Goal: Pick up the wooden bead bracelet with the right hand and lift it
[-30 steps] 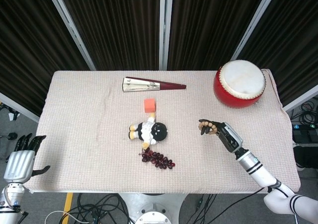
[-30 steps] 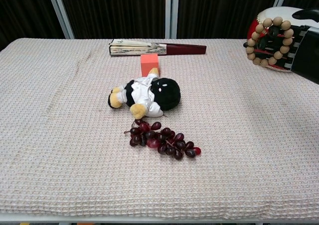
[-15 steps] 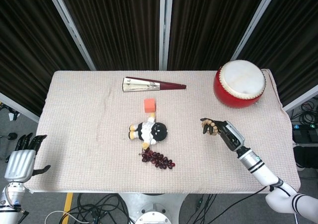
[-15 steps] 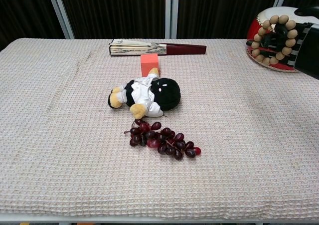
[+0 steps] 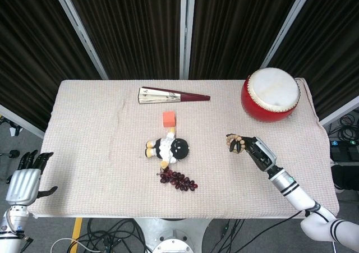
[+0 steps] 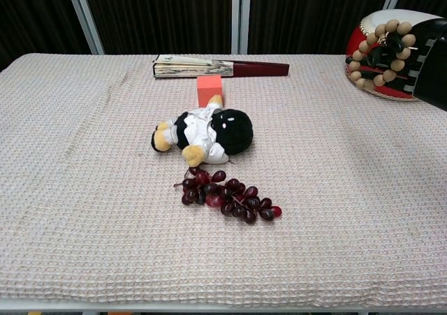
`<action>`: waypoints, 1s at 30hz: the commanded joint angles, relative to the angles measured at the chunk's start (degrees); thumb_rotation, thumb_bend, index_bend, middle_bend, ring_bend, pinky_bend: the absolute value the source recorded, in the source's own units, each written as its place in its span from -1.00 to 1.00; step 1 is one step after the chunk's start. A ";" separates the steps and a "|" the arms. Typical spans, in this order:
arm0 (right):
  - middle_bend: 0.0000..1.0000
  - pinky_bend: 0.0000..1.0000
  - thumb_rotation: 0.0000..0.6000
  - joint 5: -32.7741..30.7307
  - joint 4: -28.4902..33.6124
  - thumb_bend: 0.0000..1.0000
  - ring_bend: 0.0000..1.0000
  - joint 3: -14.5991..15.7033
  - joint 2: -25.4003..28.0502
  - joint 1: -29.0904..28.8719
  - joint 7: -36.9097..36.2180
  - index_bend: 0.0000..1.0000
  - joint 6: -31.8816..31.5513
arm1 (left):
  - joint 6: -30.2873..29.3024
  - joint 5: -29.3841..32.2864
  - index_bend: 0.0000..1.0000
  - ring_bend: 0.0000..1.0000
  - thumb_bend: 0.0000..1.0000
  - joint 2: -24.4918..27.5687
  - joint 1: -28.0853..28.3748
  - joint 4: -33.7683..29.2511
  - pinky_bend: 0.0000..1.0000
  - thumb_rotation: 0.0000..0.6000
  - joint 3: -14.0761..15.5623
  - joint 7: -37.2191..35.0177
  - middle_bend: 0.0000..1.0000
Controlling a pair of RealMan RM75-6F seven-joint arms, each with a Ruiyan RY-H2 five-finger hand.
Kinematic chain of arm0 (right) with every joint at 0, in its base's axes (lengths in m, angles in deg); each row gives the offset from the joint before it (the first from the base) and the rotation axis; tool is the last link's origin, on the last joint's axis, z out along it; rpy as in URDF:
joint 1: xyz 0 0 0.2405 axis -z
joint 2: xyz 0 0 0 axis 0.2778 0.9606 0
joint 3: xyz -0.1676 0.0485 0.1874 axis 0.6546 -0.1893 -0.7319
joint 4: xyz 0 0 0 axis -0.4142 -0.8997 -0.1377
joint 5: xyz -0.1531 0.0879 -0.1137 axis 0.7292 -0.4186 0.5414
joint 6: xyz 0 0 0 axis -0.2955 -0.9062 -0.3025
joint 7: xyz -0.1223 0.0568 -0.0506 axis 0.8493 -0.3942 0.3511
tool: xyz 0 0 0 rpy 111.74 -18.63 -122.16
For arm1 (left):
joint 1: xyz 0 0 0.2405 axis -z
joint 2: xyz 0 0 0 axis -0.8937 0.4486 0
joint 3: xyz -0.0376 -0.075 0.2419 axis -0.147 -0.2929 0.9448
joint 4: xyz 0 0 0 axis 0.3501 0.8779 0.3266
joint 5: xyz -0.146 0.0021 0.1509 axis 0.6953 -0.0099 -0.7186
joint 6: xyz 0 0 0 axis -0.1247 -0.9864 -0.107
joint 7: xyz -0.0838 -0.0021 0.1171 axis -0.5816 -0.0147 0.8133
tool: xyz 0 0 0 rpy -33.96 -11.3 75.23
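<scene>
Item: wooden bead bracelet (image 6: 378,55); location: held by the right hand (image 5: 253,150), over the right part of the table, nearer than the red drum (image 5: 271,94); in the chest view the loop hangs in front of the drum's red side, beads draped over the dark fingers (image 6: 395,50), so it appears clear of the cloth.

Change: over the last second the right hand has drawn slightly back toward the near right, and in the chest view the bracelet has climbed a little and slid right; the loop still hangs open from the fingers; the fingers stay curled around it. Reading: pick-up done, lift under way; judged nearly complete, needing only more height.

Left hand (image 5: 25,180): off the near left corner of the table, beside the edge, fingers apart and holding nothing.

Edges: table edge (image 5: 185,215) runs well nearer than the right hand; the right edge lies beyond the forearm; the drum is the closest object, on the far side.

Open room: bare cloth lies between the right hand and the plush doll (image 5: 168,148); grapes (image 5: 178,179), orange block (image 5: 169,118) and folded fan (image 5: 173,96) all sit well apart to the left; straight up looks unobstructed.
</scene>
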 commanded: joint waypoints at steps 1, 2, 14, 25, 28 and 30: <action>0.04 -1.00 -0.03 1.28 0.00 0.25 -0.70 0.62 0.35 -0.07 -12.43 0.27 -1.89 | 0.03 0.10 -0.72 -0.99 -1.00 0.03 0.02 -0.08 -0.97 1.00 -0.03 0.17 -0.70; 0.05 -1.00 -0.03 1.81 -0.87 0.21 -0.70 0.94 0.12 -0.18 -15.08 0.28 -2.28 | 0.03 0.10 -0.72 -0.99 -1.00 0.05 0.05 -0.15 -0.97 1.00 -0.04 0.29 -0.70; 0.10 -1.00 0.12 2.62 -5.05 0.36 -0.64 1.94 -0.99 -0.07 -17.59 0.30 -3.83 | -0.10 0.16 -0.72 -0.99 -1.00 0.09 0.04 -0.40 -0.97 1.00 0.00 0.68 -0.70; 0.04 -1.00 0.86 2.74 -5.36 1.00 -0.64 2.32 -0.08 0.00 -15.51 0.25 -4.42 | -0.13 0.13 -0.72 -0.99 -1.00 -0.08 0.22 -0.43 -0.97 1.00 -0.11 0.92 -0.70; -0.07 -1.00 0.88 3.18 -5.51 1.00 -0.71 2.68 0.05 -0.15 -15.08 0.01 -4.48 | -0.08 0.20 -0.72 -0.99 -1.00 -0.23 0.23 -0.37 -0.97 1.00 -0.10 0.98 -0.70; -0.17 -1.00 0.89 3.69 -5.94 1.00 -0.80 3.02 0.10 -0.42 -14.69 -0.26 -4.40 | -0.08 0.20 -0.72 -0.99 -1.00 -0.19 0.24 -0.34 -0.97 1.00 -0.10 0.95 -0.70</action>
